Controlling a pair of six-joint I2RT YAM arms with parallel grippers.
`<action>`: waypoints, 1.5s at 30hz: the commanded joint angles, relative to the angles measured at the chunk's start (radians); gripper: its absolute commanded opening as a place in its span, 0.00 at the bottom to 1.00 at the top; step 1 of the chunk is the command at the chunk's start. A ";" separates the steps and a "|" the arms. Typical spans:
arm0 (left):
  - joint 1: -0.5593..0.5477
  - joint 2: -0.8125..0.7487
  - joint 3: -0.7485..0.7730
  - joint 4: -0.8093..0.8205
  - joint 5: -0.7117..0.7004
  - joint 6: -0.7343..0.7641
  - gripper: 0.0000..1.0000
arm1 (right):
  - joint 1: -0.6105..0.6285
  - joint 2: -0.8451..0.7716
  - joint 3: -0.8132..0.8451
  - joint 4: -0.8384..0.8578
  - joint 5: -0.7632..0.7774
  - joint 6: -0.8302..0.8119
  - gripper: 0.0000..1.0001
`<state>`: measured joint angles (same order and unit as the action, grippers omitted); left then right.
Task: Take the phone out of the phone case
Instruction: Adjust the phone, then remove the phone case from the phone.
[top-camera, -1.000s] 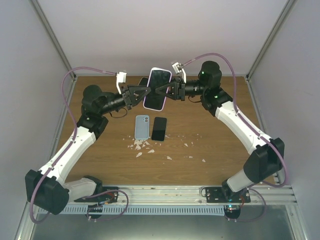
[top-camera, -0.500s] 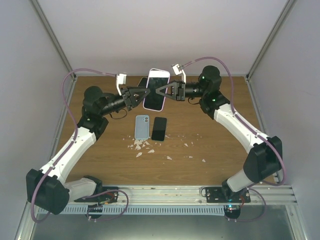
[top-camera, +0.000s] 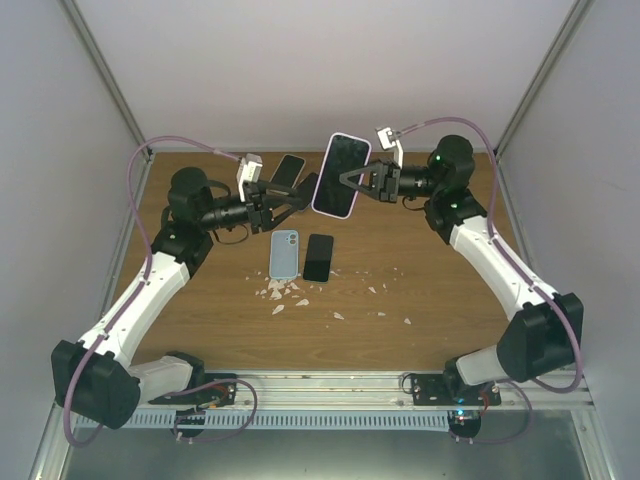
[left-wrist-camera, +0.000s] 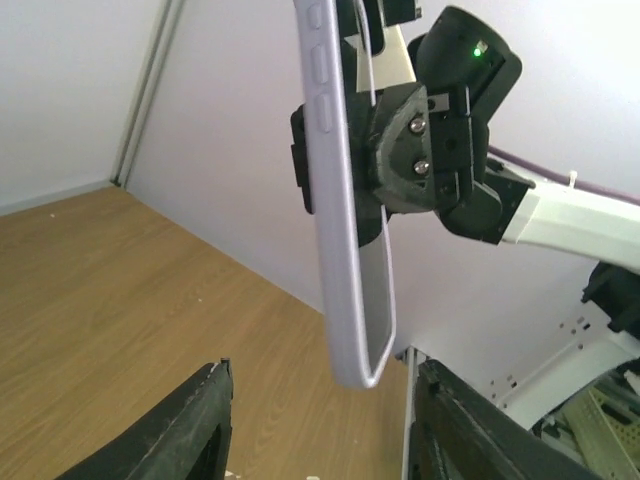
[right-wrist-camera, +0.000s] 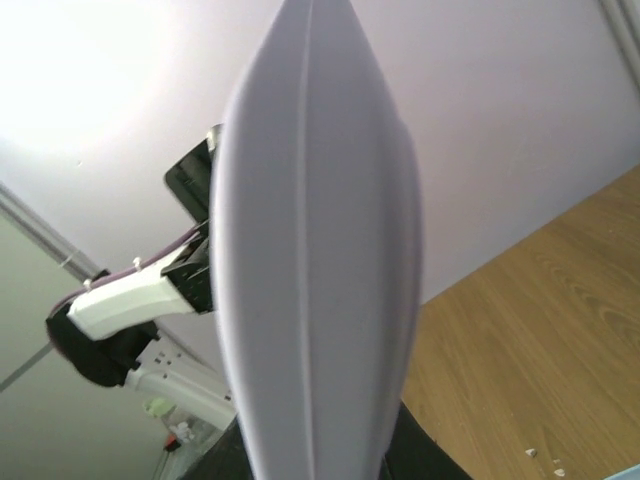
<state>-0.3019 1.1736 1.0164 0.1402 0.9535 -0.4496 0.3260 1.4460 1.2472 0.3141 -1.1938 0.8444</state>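
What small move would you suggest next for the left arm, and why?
Probably ease the left gripper forward and close it on the free lower end of the phone. The right gripper alone holds it in the air, the left one stands open just short of it, and its case is on.

Overhead and wrist views share the cased phone.
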 joint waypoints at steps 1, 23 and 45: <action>-0.002 -0.005 -0.007 0.011 0.078 0.057 0.48 | 0.000 -0.074 -0.023 0.076 -0.045 -0.027 0.01; -0.046 0.011 -0.047 0.063 0.068 0.071 0.38 | 0.000 -0.109 -0.089 0.126 -0.016 0.002 0.00; -0.064 0.021 -0.055 0.123 0.102 0.035 0.38 | 0.000 -0.101 -0.090 0.151 -0.011 0.029 0.01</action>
<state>-0.3534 1.1831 0.9752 0.1886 1.0340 -0.4042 0.3260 1.3685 1.1564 0.3901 -1.2118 0.8562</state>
